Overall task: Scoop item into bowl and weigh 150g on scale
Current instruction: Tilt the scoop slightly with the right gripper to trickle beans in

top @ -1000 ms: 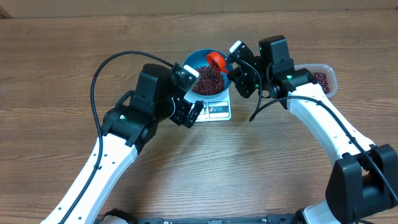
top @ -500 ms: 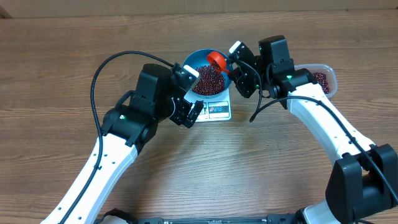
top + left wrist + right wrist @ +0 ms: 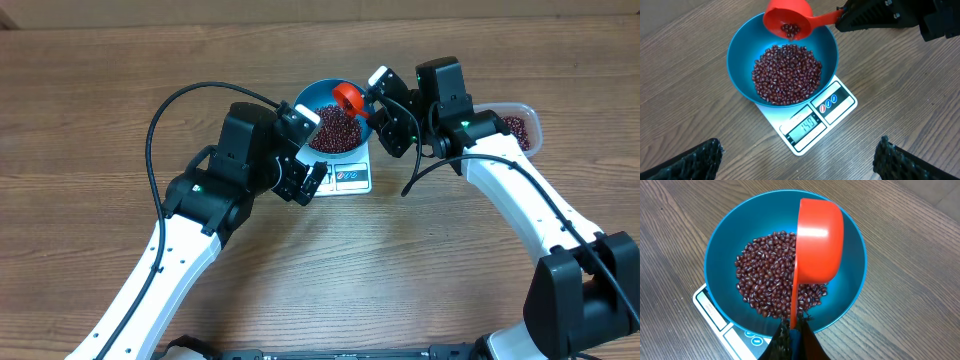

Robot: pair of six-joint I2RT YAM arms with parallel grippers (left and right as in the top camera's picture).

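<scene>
Over the last second the right gripper [image 3: 792, 337], clenched on the scoop's [image 3: 788, 20] handle, had held it still, tilted over the bowl [image 3: 740, 65]. Only a few beans [image 3: 786, 72] clung inside the scoop, the rest heaped in the bowl on the scale [image 3: 842, 106]. The left gripper [image 3: 311, 184] hung spread and empty beside the scale, whose display [image 3: 804, 125] seemed just under target, so a last trickle looked enough.

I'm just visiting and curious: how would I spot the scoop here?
Find the blue bowl of beans sitting on the white scale mid-table. Tilted above the bowl, held by the right gripper, is the scoop. It is the only bright orange-red thing there.
</scene>
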